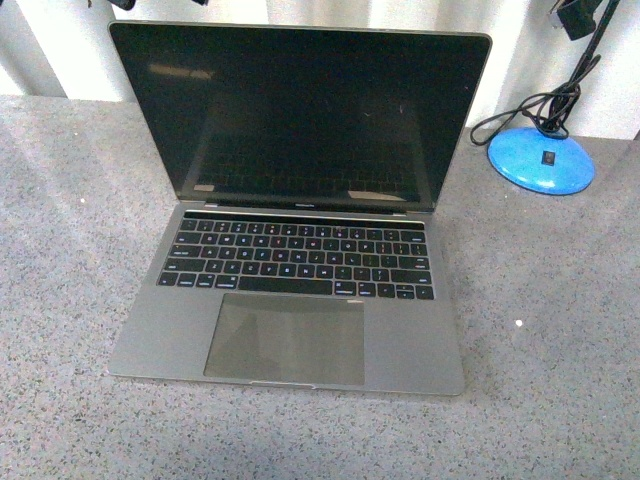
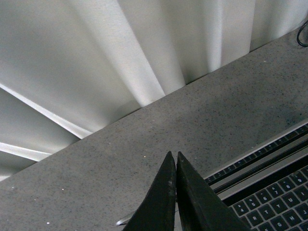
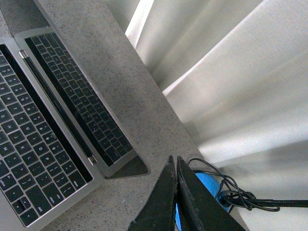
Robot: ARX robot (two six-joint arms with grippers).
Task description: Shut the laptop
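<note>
Slim space-grey metal laptop (image 1: 290, 300) sat open, centred on the speckled grey desk (image 1: 70, 220). Left end effector (image 2: 174, 156) and right end effector (image 3: 174, 160) were clenched and empty, flanking it. Advisable: hook behind the lid's top edge and press down evenly.

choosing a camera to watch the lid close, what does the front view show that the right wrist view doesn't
Only the front view: the whole open laptop, with its trackpad and front edge, and the full blue lamp base. Only parts of both grippers appear in it, at the top edge.
Only the right wrist view: the right gripper up close, fingertips together, above the grey speckled table and partly hiding the lamp base.
Both: the black screen, the keyboard, the table, the black cable and the white curtain behind.
</note>
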